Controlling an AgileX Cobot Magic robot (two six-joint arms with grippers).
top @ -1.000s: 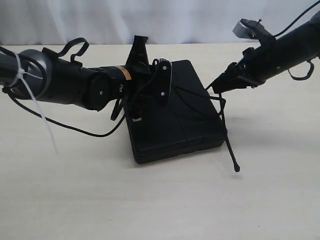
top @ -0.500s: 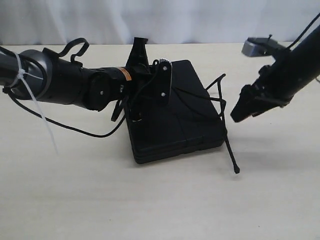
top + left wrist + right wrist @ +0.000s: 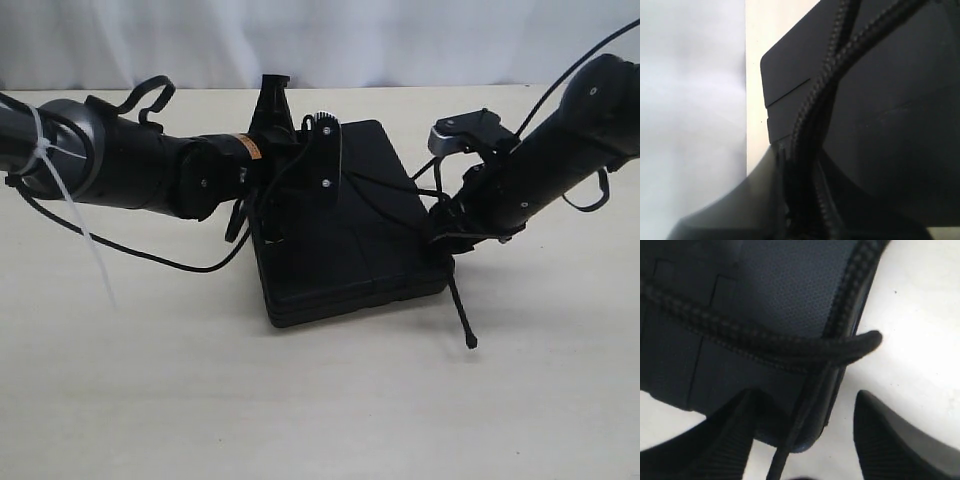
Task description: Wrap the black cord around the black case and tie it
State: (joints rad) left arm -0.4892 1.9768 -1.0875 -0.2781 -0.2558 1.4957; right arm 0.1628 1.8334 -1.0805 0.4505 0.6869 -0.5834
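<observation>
The black case lies flat mid-table. The black cord crosses its top from the left gripper to the right edge. There it stands up in a small loop, then drops to a frayed tip on the table. My left gripper is over the case's far left part, shut on the black cord, which runs out of the jaws over the case. My right gripper stands open at the case's right corner. A cord strand lies between its fingers, ungripped.
A white zip tie hangs from the left arm, and a thick arm cable sags onto the beige table. A white backdrop closes the far edge.
The right gripper opened, swung out to the right away from the cord, then turned and came down at the case's right corner. The left arm and case stayed still.
</observation>
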